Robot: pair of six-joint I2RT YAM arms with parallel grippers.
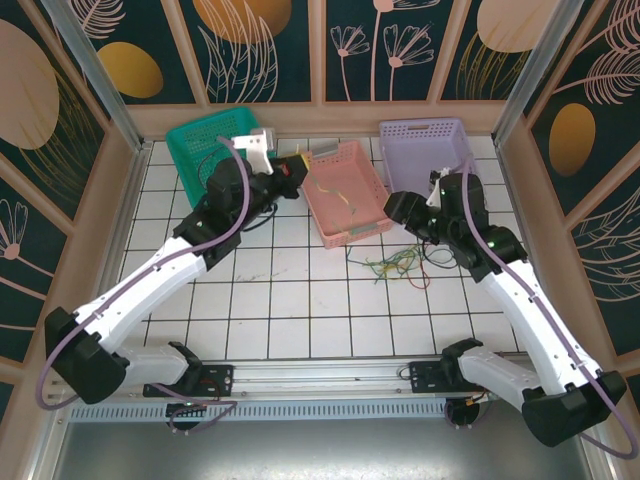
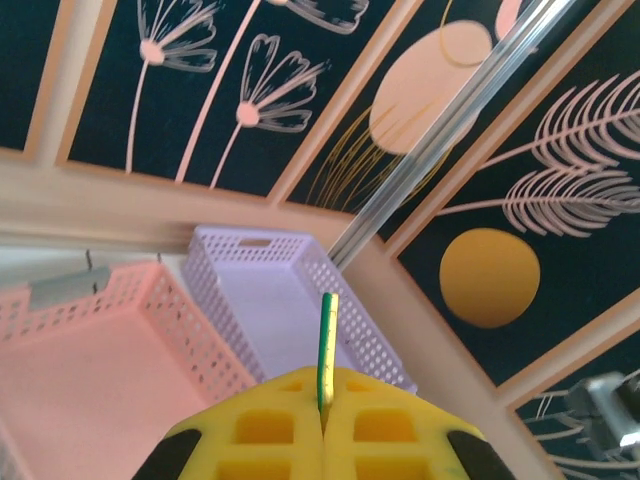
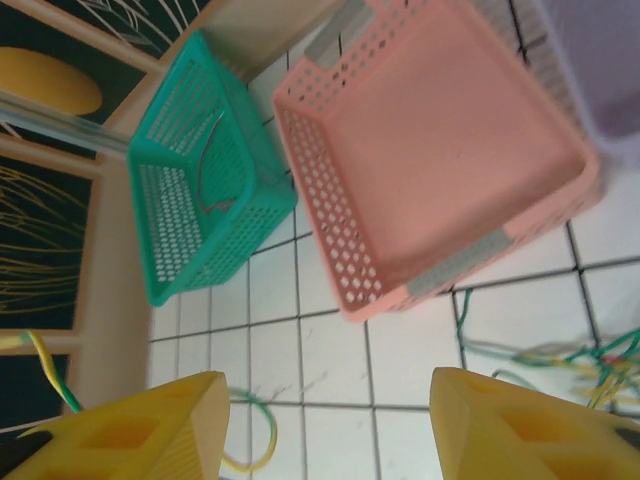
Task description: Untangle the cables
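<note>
A loose bunch of green, yellow and red cables (image 1: 400, 262) lies on the white tiles in front of the pink basket (image 1: 372, 225); its edge shows as cables (image 3: 590, 355) at the right of the right wrist view. My left gripper (image 1: 298, 165) hovers at the pink basket's left rim. The left gripper (image 2: 324, 400) is shut on a green-and-yellow cable (image 2: 328, 335) that sticks up between its yellow pads. My right gripper (image 1: 397, 208) hangs just right of the pink basket. The right gripper (image 3: 325, 425) is open, nothing between its fingers. Left of it hangs the green-yellow cable held by the left gripper.
A green basket (image 1: 195, 135) stands at the back left, with a thin dark and red wire (image 3: 215, 165) inside it. A lilac basket (image 1: 425, 140) stands at the back right. The pink basket (image 3: 340, 250) sits between them. Low walls enclose the tiled floor.
</note>
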